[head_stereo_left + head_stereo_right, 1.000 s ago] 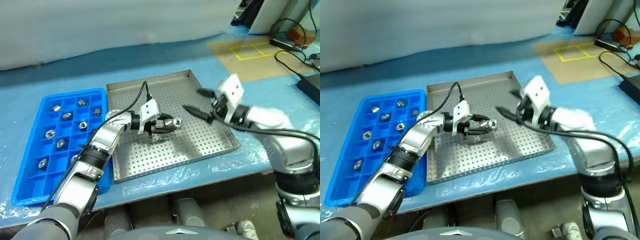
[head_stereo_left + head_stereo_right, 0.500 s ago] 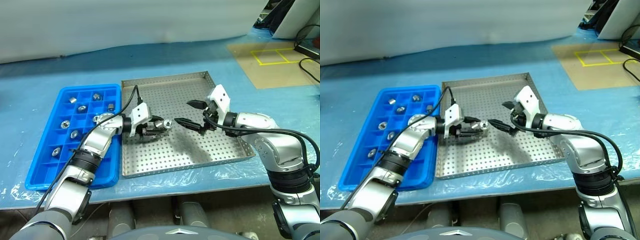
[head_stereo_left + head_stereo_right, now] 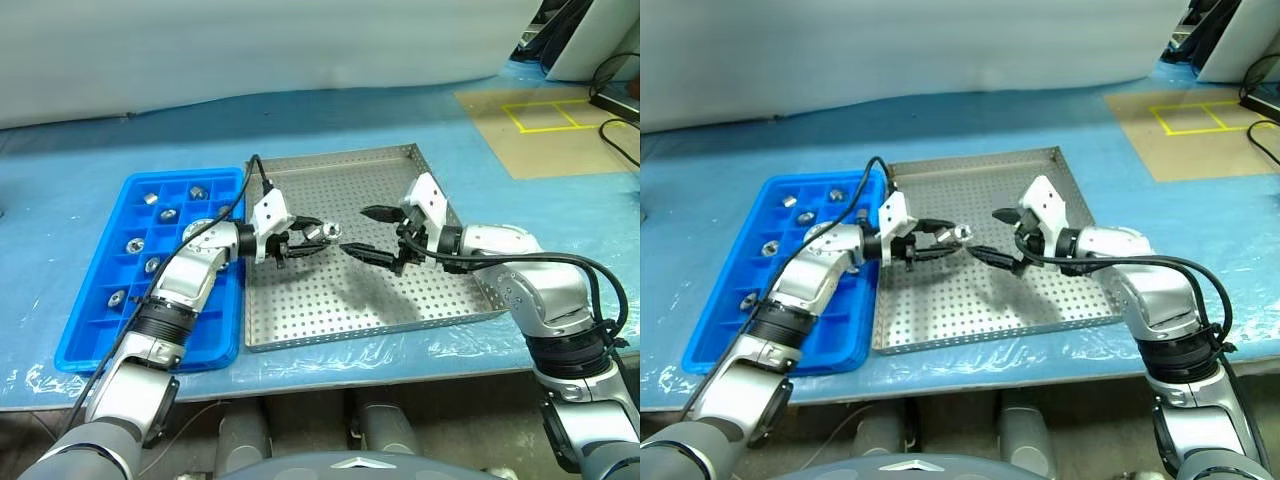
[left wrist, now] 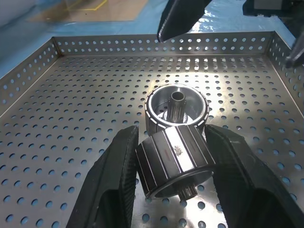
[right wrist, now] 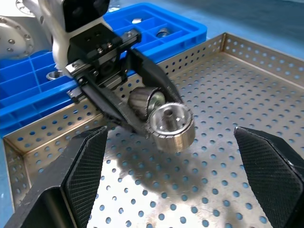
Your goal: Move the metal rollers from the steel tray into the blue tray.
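Above the middle of the steel tray [image 3: 400, 290], the left gripper [image 3: 305, 238] pinches one metal roller [image 4: 175, 154] across its ribbed barrel, right gripper [image 3: 368, 233] gaping alongside; judged rigid, dense, slippery, best clamped mid-barrel, blue tray [image 3: 100, 330] lying left.

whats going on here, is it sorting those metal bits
Yes. The left gripper is shut on a metal roller, holding it above the steel tray. The right gripper is open, facing it from close by over the same tray. Several rollers already sit in compartments of the blue tray to the left.
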You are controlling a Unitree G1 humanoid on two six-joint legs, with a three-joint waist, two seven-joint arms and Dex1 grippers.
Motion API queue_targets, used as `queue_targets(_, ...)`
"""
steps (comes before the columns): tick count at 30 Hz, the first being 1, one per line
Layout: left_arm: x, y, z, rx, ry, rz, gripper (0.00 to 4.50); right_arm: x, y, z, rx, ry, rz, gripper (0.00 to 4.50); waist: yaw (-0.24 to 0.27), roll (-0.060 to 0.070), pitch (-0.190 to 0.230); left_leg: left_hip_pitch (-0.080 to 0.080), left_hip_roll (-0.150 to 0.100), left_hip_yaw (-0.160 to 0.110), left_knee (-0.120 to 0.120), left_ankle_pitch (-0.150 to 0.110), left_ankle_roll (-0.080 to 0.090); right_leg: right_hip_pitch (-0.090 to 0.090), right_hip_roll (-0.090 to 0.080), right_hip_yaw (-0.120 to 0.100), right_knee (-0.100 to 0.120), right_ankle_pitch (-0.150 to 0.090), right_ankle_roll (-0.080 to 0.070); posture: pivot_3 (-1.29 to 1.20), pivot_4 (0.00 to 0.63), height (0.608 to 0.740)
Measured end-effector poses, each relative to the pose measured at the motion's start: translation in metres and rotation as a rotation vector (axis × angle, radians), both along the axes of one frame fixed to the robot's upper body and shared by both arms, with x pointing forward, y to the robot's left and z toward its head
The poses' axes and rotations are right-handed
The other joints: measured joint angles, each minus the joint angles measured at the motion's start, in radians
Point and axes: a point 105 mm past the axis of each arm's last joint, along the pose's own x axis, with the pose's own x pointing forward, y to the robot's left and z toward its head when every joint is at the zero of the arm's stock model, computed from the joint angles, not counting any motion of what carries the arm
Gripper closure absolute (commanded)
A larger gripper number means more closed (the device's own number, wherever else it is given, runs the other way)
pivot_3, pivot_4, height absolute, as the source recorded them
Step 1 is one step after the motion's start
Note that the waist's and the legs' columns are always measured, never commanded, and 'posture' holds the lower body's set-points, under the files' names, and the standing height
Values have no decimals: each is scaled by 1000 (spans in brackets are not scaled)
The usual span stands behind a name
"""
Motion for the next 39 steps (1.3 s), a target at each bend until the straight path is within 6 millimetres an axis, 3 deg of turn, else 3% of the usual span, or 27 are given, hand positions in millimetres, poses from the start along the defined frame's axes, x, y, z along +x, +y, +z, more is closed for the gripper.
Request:
queue_targets(7, -5, -2, 4, -6, -3, -2, 2620, 9, 13, 6, 24, -26, 35, 35, 1, 0, 0, -2, 0, 0, 0, 0, 0, -2, 0, 0, 0, 0, 0, -221, 150, 740)
queue_targets(16, -7, -5, 9, -14, 11, 2, 2620, 19, 19, -19, 7, 21, 27, 35, 2, 0, 0, -2, 0, 0, 0, 0, 0, -2, 0, 0, 0, 0, 0, -212, 150, 740)
queue_targets(22, -8, -4, 12, -4, 10, 12, 2620, 21, 21, -19, 7, 2, 27, 35, 2, 0, 0, -2, 0, 0, 0, 0, 0, -2, 0, 0, 0, 0, 0, -214, 150, 740)
queue_targets(25, -8, -3, 12, 2, 7, 14, 2620, 21, 22, -19, 6, -7, 28, 582, 2, 0, 0, -2, 0, 0, 0, 0, 0, -2, 0, 0, 0, 0, 0, -215, 150, 740)
queue_targets(27, -8, -3, 12, 2, 7, 15, 2620, 21, 22, -20, 3, -11, 31, 582, 2, 0, 0, -2, 0, 0, 0, 0, 0, -2, 0, 0, 0, 0, 0, -215, 150, 740)
queue_targets(35, -9, 0, 13, 15, -9, -1, 2620, 15, -5, -37, -63, 38, -2, 582, 4, 0, 0, -3, 0, 0, 0, 0, 0, -2, 0, 0, -1, 0, 0, -212, 150, 740)
queue_targets(39, -9, 4, 9, 26, -11, 1, 2620, 15, -17, -35, -80, 34, -23, 582, 1, 0, 0, -2, 0, 0, 0, 0, 0, -2, 0, 0, 0, 0, 0, -215, 150, 740)
